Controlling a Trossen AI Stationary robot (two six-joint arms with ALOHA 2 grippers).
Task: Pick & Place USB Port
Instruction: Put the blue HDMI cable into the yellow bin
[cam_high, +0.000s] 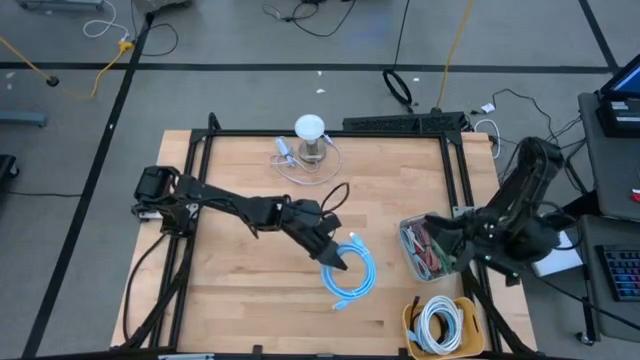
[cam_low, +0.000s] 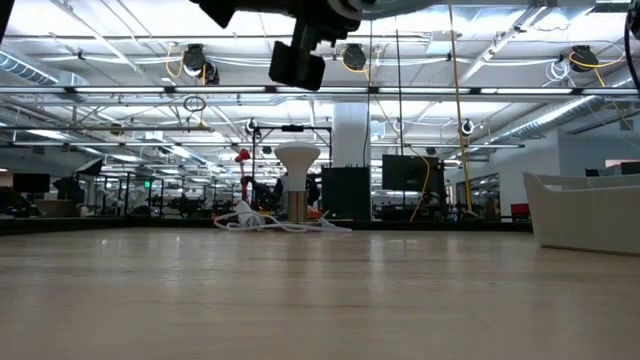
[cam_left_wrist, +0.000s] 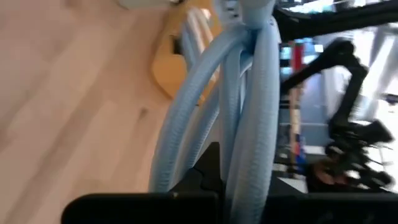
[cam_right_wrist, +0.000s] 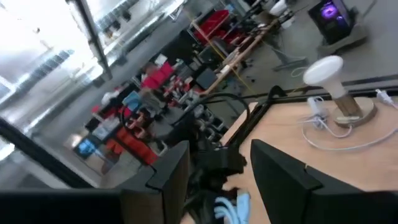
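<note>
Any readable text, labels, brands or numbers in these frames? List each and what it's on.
None readable.
The blue cable held in the left claw: no print visible.
The yellow bin and clear bin: no labels visible.
Room signs and screens behind the table: too blurred to read.

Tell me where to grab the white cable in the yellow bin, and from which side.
Come straight down from above: the white cable lies coiled flat in the open-topped yellow bin, whose walls block the sides. Close on one side of the coil, across the bundled loops, not the hollow middle. The right claw is nearer; the left claw is busy with the blue cable.
</note>
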